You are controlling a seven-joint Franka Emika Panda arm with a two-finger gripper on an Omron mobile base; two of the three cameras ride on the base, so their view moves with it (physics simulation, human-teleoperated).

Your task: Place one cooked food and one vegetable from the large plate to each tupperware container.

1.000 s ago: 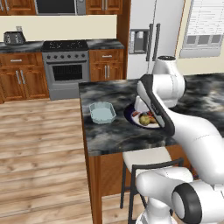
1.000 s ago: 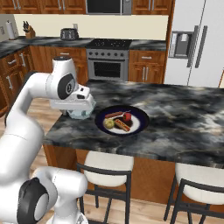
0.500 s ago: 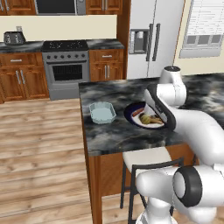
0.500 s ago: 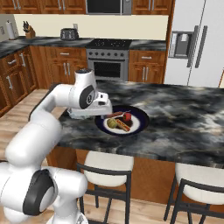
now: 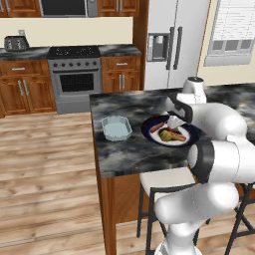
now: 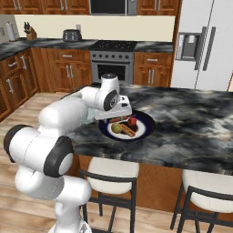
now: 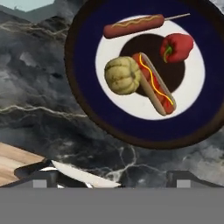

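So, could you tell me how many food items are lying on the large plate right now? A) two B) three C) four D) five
C: the hand view shows four on the large plate: a corn dog, a red pepper, a hot dog and a pale green squash.

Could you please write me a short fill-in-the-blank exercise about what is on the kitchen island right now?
1. The large plate carries ____ food items.
2. The bell pepper is coloured ____.
3. The pale blue tupperware container holds ____ so far.
4. The hand hovers with its jaws ____.

Missing words: four; red; nothing; open
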